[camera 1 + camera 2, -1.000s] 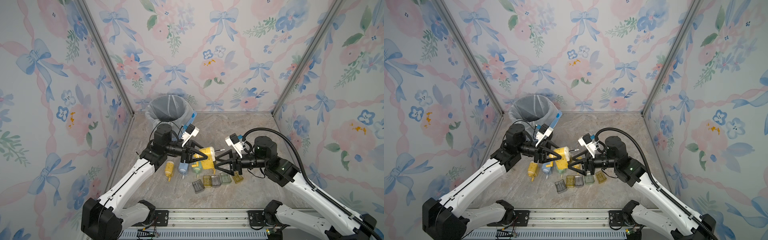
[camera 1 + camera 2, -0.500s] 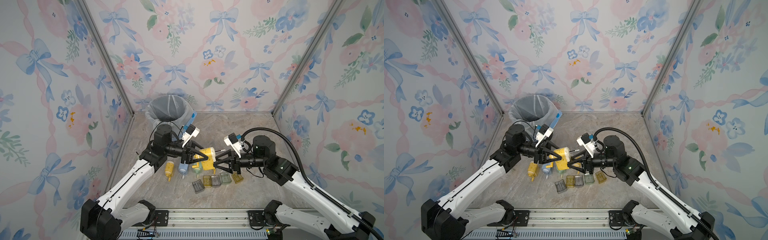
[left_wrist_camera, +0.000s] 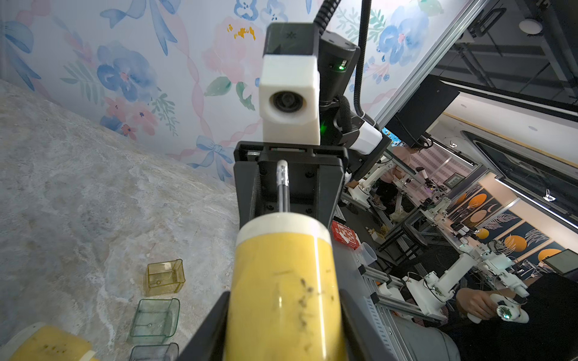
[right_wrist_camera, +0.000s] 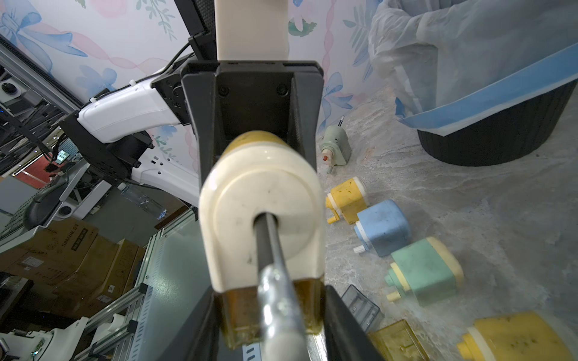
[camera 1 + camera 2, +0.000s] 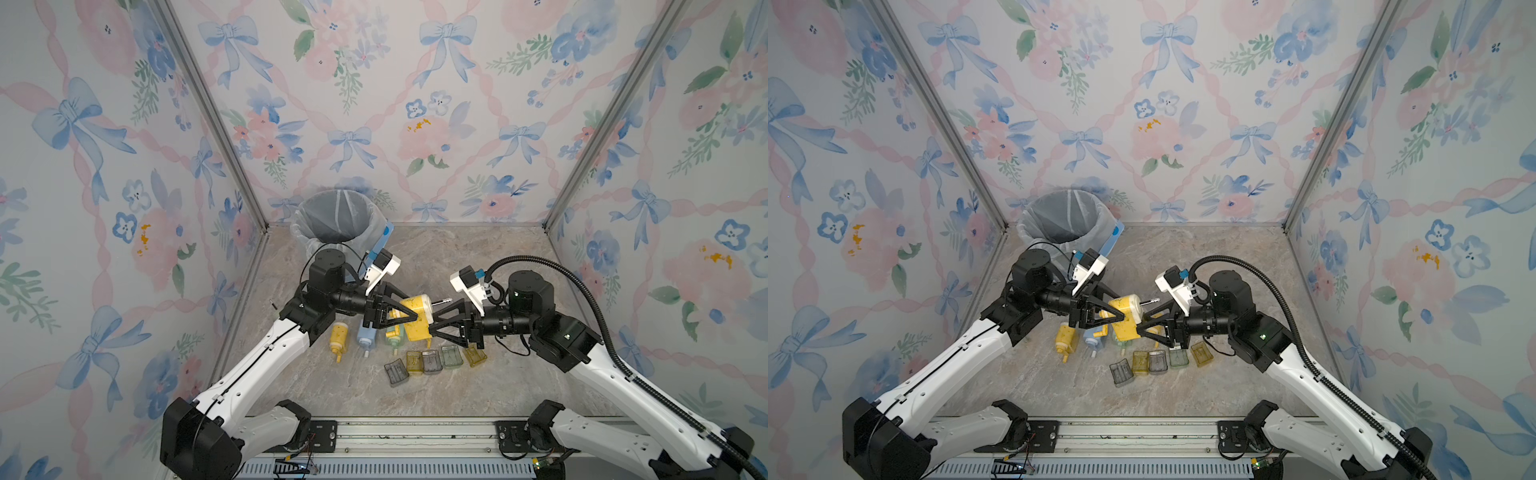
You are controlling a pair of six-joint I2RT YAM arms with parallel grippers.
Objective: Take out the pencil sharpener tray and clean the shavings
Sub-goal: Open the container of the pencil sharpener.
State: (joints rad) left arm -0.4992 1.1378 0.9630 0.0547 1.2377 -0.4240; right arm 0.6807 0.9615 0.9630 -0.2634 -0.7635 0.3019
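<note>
Above table (image 5: pixel 478 257) centre, left gripper (image 5: pixel 411 316) pinches yellow pencil sharpener (image 5: pixel 419 330) body; right gripper (image 5: pixel 432 330), at its 3 o'clock, clamps amber tray (image 4: pixel 239 315) seated in sharpener base; bin (image 5: pixel 300 226) at 11 o'clock.

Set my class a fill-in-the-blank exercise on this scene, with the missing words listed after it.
The left end effector holds a ___ sharpener.
The right end effector is shut on that sharpener's ___.
On the table, ___ loose trays lie side by side.
The blue sharpener lies ___ the yellow one and the green one.
Missing words: yellow; tray; five; between.
</note>
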